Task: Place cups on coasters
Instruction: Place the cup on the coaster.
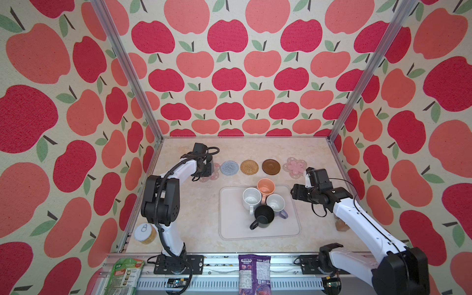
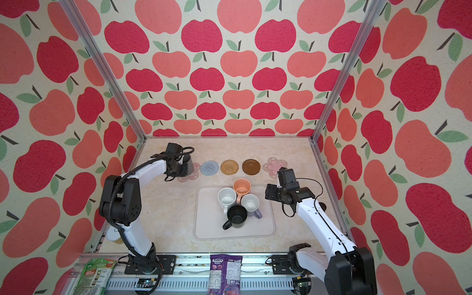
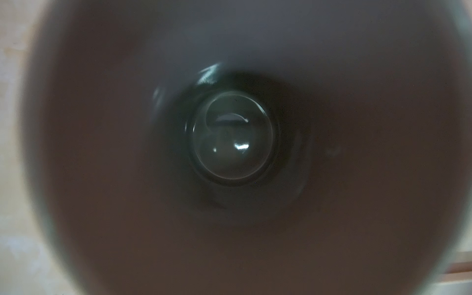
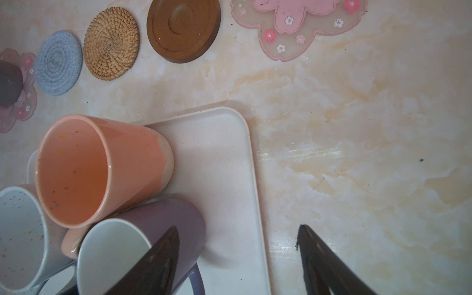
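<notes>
While the left pincer [image 2: 183,167] hangs over the far left end of the row of coasters, the grey cup [image 4: 9,84] stands there on the left pink flower coaster [image 4: 24,107]. The left wrist view looks straight down into that cup. It is dark and blurry, so I cannot tell if this pincer is wide, narrow or holding the cup.

Next in the row on the desk [image 1: 191,217] come the grey-blue coaster [image 1: 229,167], the rattan coaster [image 1: 249,167], the dark brown coaster [image 1: 271,167] and the right pink flower coaster [image 1: 295,166]. All four are bare.

Four cups stand bunched close together on the pale tray [image 1: 229,229], closer to the front of the desk. All have the open side up. The peach cup [image 1: 266,186] is at the back, with the white cup [image 1: 251,198] and the lavender cup [image 1: 275,203] in the middle. The black cup [image 1: 263,216] is in front.

The right pincer [image 4: 237,227] is wide and has nothing in it. It is just beside the tray's right edge, near the lavender cup. In the right wrist view, one of its fingers [image 4: 158,255] shows in front of that cup and the other shows over bare desk.
</notes>
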`<state>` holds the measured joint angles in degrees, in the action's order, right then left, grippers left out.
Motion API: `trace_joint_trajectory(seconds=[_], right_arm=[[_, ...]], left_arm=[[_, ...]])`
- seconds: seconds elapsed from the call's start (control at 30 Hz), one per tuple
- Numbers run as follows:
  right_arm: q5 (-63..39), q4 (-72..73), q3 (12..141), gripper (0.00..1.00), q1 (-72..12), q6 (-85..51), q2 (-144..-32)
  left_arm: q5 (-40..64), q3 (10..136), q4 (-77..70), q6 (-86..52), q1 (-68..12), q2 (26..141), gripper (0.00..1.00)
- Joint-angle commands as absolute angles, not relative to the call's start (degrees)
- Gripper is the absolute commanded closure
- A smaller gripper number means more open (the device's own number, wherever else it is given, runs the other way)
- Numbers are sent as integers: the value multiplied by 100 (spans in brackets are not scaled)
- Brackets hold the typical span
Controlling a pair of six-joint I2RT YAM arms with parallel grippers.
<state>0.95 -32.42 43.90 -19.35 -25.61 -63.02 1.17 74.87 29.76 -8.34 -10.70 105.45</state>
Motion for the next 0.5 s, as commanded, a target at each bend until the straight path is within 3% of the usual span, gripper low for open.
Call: trace_joint_trajectory(seconds=[0.0,0.47], right_arm=[[62,-3148,4324,24,-1902,-2566,-6369],[40,-3084,4287,24,-1907,-2617,-6425]], left_arm=[[-165,7673,2974,-564,-1055,10633,68],[-317,7744,2859,-505,-1055,10852,68]])
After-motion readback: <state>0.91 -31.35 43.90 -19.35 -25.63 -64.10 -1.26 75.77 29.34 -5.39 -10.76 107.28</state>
